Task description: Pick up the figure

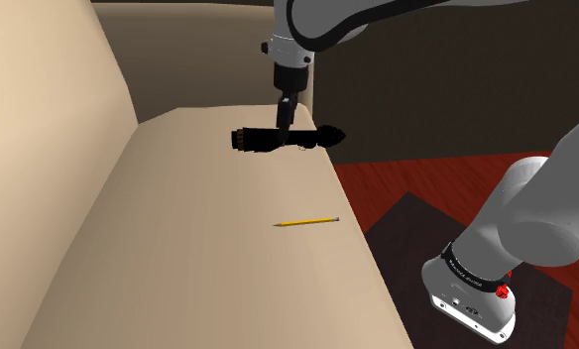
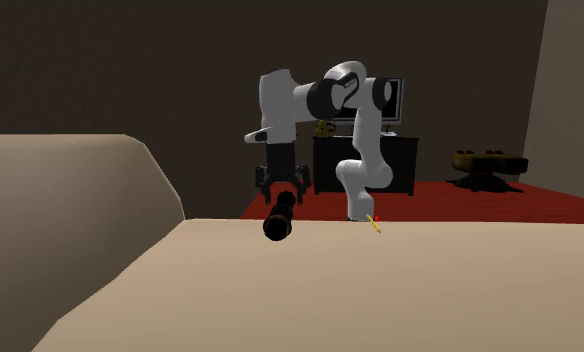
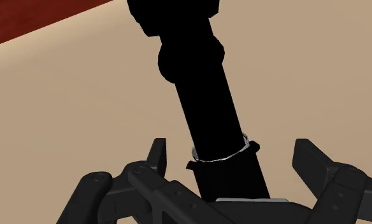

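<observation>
One black figure lies unlifted at the surface's edge nearest the arm. Gripper hangs over it, spread wide and touching nothing. Closing and lifting remain.

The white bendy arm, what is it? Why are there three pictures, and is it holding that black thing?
It is a robot arm with a black two-finger gripper for a hand. One picture looks down from beside the robot. One faces it from across the beige surface. One comes from a camera on the hand itself. On the surface there is a long black figure and a yellow pencil. The fingers stand apart on either side of the figure, with gaps showing, so nothing is held yet. The robot's job is to pick the figure up.
</observation>
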### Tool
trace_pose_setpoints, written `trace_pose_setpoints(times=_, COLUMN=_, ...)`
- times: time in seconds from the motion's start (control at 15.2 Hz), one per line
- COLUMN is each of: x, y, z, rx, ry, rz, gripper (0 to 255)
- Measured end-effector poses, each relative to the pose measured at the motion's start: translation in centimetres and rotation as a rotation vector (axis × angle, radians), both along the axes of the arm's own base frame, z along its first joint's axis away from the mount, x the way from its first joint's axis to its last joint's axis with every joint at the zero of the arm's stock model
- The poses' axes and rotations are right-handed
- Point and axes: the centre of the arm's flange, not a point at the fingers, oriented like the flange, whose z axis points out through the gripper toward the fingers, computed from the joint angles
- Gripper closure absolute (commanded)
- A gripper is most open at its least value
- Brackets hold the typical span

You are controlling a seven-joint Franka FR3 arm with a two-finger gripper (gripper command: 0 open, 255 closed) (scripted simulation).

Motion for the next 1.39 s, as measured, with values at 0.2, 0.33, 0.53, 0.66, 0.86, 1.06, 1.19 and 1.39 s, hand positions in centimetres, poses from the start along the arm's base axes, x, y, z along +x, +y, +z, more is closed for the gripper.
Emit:
trace_pose_setpoints(times=0.2, x=0.0, y=0.0, z=-0.7, rx=0.000, ry=-0.001, rz=0.000, gripper=255)
trace_pose_setpoints(times=0.33, x=0.0, y=0.0, z=-0.7, rx=0.001, ry=-0.002, rz=0.000, gripper=255)
trace_pose_setpoints(times=0.53, x=0.0, y=0.0, z=-0.7, rx=0.001, ry=-0.003, rz=0.000, gripper=255)
trace_pose_setpoints(times=0.66, x=0.0, y=0.0, z=-0.7, rx=0.001, ry=-0.003, rz=0.000, gripper=255)
trace_pose_setpoints(times=0.86, x=0.0, y=0.0, z=-0.6, rx=0.000, ry=-0.001, rz=0.000, gripper=255)
trace_pose_setpoints(times=1.06, x=0.0, y=0.1, z=0.7, rx=0.000, ry=0.000, rz=0.000, gripper=255)
trace_pose_setpoints(times=1.19, x=-0.1, y=0.1, z=1.8, rx=0.000, ry=0.000, rz=0.000, gripper=255)
trace_pose_setpoints(times=1.39, x=0.0, y=0.0, z=3.3, rx=0.000, ry=0.000, rz=0.000, gripper=255)
